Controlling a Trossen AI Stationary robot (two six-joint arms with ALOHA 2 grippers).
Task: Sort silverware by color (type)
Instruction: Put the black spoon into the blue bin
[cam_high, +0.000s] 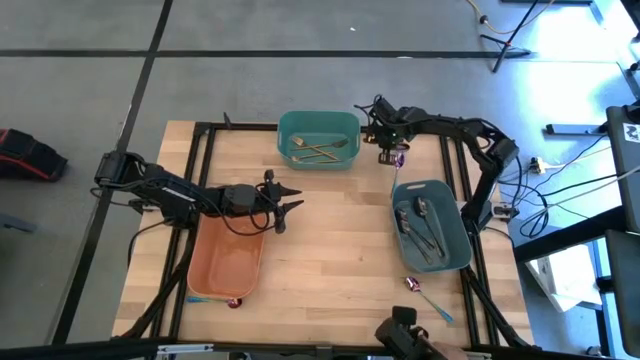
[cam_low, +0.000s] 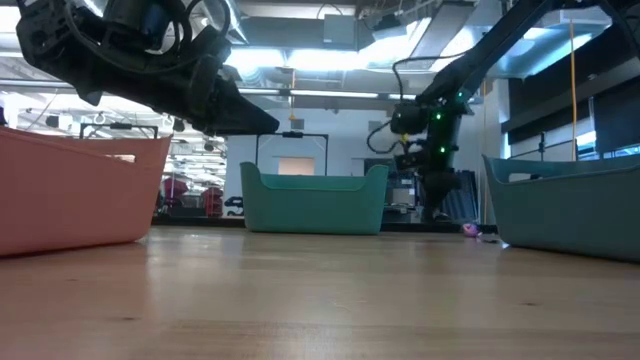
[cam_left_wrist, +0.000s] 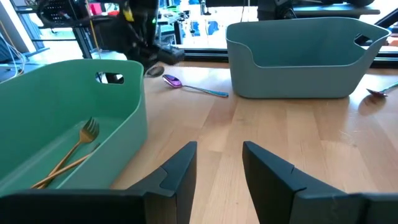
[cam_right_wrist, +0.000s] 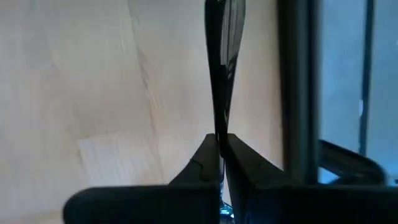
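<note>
- Pinching a thin dark utensil (cam_right_wrist: 219, 74) between its closed fingers, the right tool (cam_high: 386, 153) is sitting in the upper middle of the high view, just right of the teal bin (cam_high: 318, 121).
- A purple-blue spoon (cam_high: 398, 160) is lying on the table (cam_high: 330, 230) right beside that tool, just above the grey-blue bin (cam_high: 454, 232); whether it is the piece being pinched I cannot tell.
- The left tool (cam_high: 287, 205) is hovering at centre-left of the high view with its fingers (cam_left_wrist: 177, 176) spread apart and gripping nothing, just above the upper right corner of the orange bin (cam_high: 227, 262).
- Gold silverware (cam_high: 318, 150) is lying crossed inside the teal bin; a gold fork (cam_left_wrist: 81, 140) is showing there in the left wrist view.
- Dark silver-black pieces (cam_high: 425, 228) are lying together in the grey-blue bin at the right.
- Another purple-blue spoon (cam_high: 426, 296) is lying on the table at the lower right, below the grey-blue bin.
- A small purple piece (cam_high: 234, 302) is peeking out at the bottom edge of the orange bin.
</note>
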